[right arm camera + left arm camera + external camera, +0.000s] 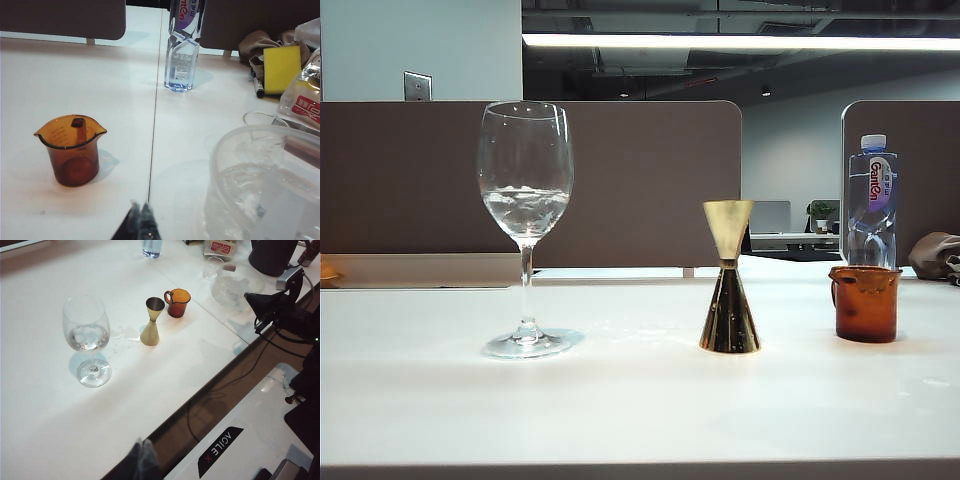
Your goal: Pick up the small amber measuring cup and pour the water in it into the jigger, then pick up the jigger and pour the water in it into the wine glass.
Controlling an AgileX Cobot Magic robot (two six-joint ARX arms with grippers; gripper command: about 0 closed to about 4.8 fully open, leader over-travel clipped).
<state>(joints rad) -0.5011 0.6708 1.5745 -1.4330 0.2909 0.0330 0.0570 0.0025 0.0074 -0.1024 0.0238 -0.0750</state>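
Glassware comes first: the wine glass [525, 228], farthest from the right gripper [140, 220], holds water [525, 210]; fragile and top-heavy, I judge. Beside it the jigger [728, 277] looks stiff, slick, best pinched at its waist. The amber cup [70, 150] stands just ahead of the right gripper, light and smooth-walled. Left gripper [142, 457] hangs well short of all three. Both sit closed, empty.

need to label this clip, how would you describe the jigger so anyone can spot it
On the white table, three items stand in a row; the jigger is the middle one, between the wine glass and the small amber measuring cup. Only it is opaque gold metal, hourglass-shaped.
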